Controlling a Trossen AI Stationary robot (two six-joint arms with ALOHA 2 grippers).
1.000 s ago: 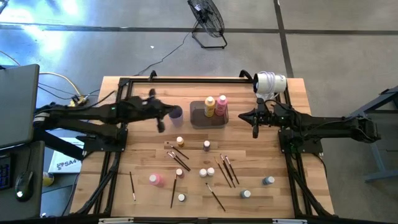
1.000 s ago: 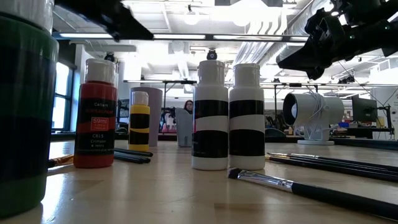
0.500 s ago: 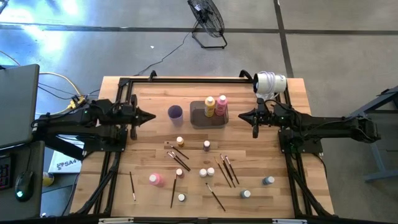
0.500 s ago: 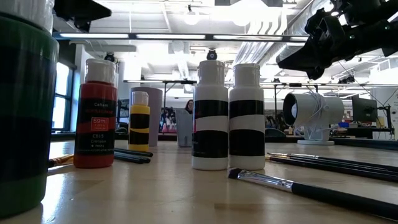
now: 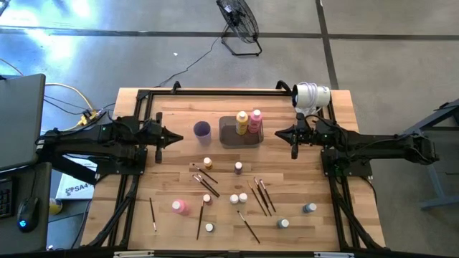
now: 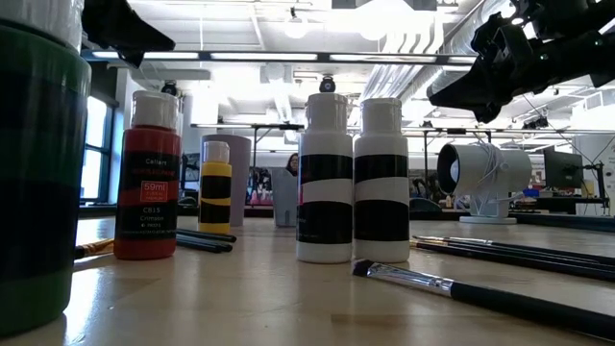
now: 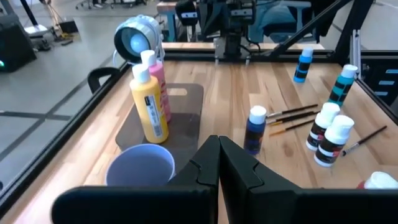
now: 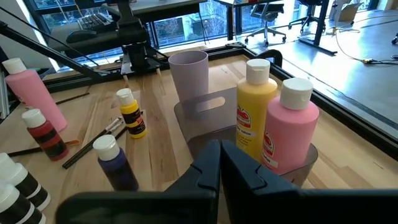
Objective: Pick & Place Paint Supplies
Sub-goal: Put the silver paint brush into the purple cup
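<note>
The wooden desk (image 5: 337, 115) stands on grey floor. Yellow and pink bottles (image 5: 248, 122) stand in the tray (image 5: 229, 136); brushes (image 5: 261, 196) lie nearer the front. Left gripper (image 5: 178, 135) and right gripper (image 5: 278, 132), both closed and empty, flank the tray.

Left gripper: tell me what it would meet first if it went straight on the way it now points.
Most likely the purple cup. The left gripper, fingers shut and empty, points across the table toward it, and the left wrist view shows the cup just ahead, slightly to one side. The gripper's height is unclear, so it might pass over the rim.
</note>
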